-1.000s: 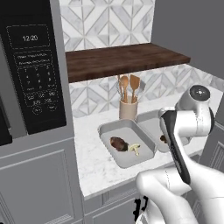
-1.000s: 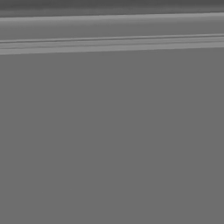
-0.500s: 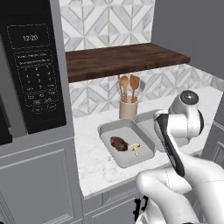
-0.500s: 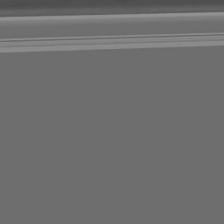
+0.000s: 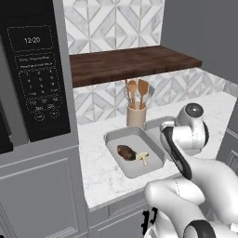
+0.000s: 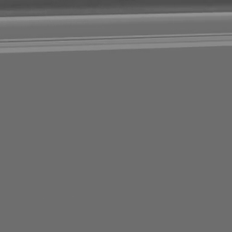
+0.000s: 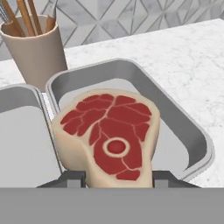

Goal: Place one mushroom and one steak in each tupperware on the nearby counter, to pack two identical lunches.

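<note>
In the hand view my gripper (image 7: 118, 180) is shut on a raw red steak (image 7: 109, 135) with a pale fat rim. The steak hangs over the near left part of the right tupperware (image 7: 186, 120), a grey tray whose visible floor is bare. The left tupperware (image 7: 22, 131) touches it on the left. From the left base view the left tupperware (image 5: 135, 139) holds a brown steak (image 5: 125, 151) and a pale mushroom (image 5: 142, 158). My arm covers most of the right tupperware (image 5: 155, 124). Both stand on the white counter (image 5: 100, 179).
A tan utensil holder (image 5: 136, 115) with wooden spoons stands just behind the trays, also close in the hand view as the utensil holder (image 7: 37, 52). A dark wooden shelf (image 5: 130, 62) hangs above the counter. A black microwave (image 5: 35, 79) sits to the left.
My arm has swung a little left and lower over the right tupperware, hiding more of it. The steak stays in the grip. The left tupperware's contents have not moved.
</note>
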